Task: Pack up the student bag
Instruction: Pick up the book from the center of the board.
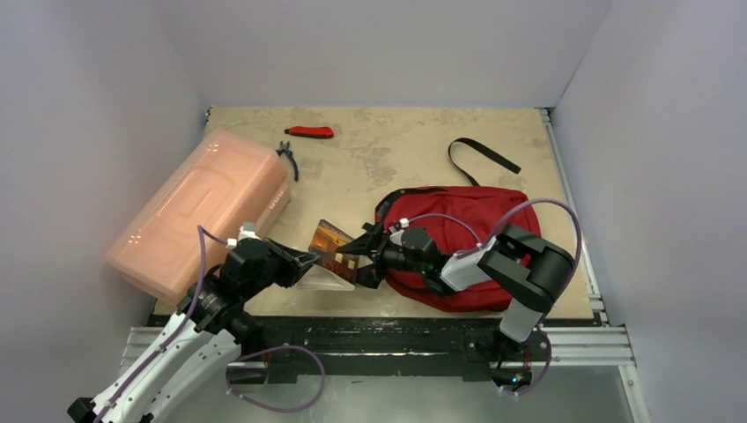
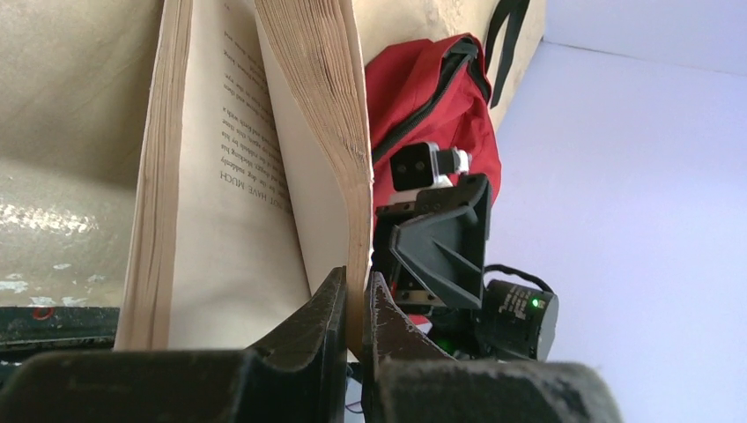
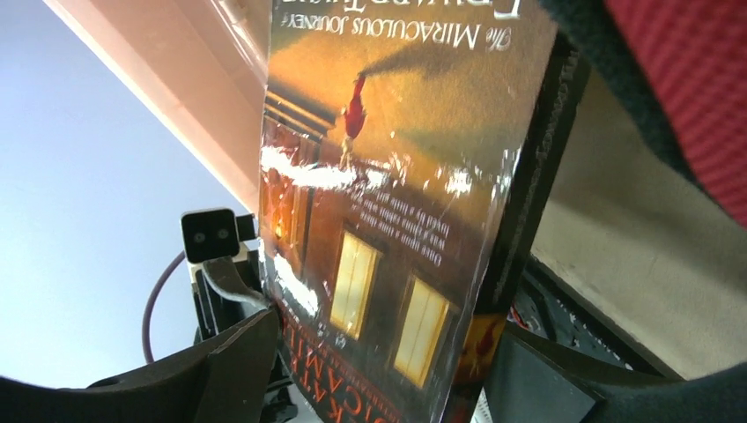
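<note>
The red student bag [image 1: 467,238] lies at the right of the table, its black strap [image 1: 483,154] trailing behind it. A paperback book [image 1: 330,247] stands tilted between the two arms, just left of the bag. My left gripper [image 1: 304,263] is shut on a block of the book's pages [image 2: 330,159]; the book [image 2: 220,167] hangs partly open, and the bag [image 2: 423,97] shows behind it. My right gripper [image 1: 366,251] is open, its jaws spread either side of the book's lower cover [image 3: 388,264]. Red bag fabric [image 3: 687,79] fills the top right of the right wrist view.
A pink translucent box [image 1: 203,211] lies at the left, close behind my left arm, and also shows in the right wrist view [image 3: 176,88]. Blue-handled pliers [image 1: 289,159] and a red cutter [image 1: 310,132] lie at the back. White walls enclose the table.
</note>
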Controlling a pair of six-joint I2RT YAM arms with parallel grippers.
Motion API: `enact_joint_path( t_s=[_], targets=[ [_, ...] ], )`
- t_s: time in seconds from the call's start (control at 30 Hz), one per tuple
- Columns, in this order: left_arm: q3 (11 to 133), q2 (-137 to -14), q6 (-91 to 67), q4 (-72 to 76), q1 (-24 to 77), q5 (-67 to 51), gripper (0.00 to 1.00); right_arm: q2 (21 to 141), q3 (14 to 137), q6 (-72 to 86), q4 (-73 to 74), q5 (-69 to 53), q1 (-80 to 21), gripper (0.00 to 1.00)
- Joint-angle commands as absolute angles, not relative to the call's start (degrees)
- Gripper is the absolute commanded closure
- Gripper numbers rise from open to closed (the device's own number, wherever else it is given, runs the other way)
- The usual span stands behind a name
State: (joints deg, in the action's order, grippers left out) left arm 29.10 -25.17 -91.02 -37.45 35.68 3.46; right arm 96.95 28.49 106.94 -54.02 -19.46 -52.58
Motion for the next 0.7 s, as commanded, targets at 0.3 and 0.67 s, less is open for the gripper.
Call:
enact_joint_path(
  t_s=[0.3,0.67],
  targets=[
    [33.51,-24.42,-85.24,-37.55,35.82,-2.69,1.00,104.32,36.04,108.65,-72.15,-23.61,-52.58,0.73],
    [41.08,-18.81,-74.17,-41.70,35.85,1.91,0.44,97.71,47.64,90.47,-57.60,-28.61,-46.46,0.88]
  ],
)
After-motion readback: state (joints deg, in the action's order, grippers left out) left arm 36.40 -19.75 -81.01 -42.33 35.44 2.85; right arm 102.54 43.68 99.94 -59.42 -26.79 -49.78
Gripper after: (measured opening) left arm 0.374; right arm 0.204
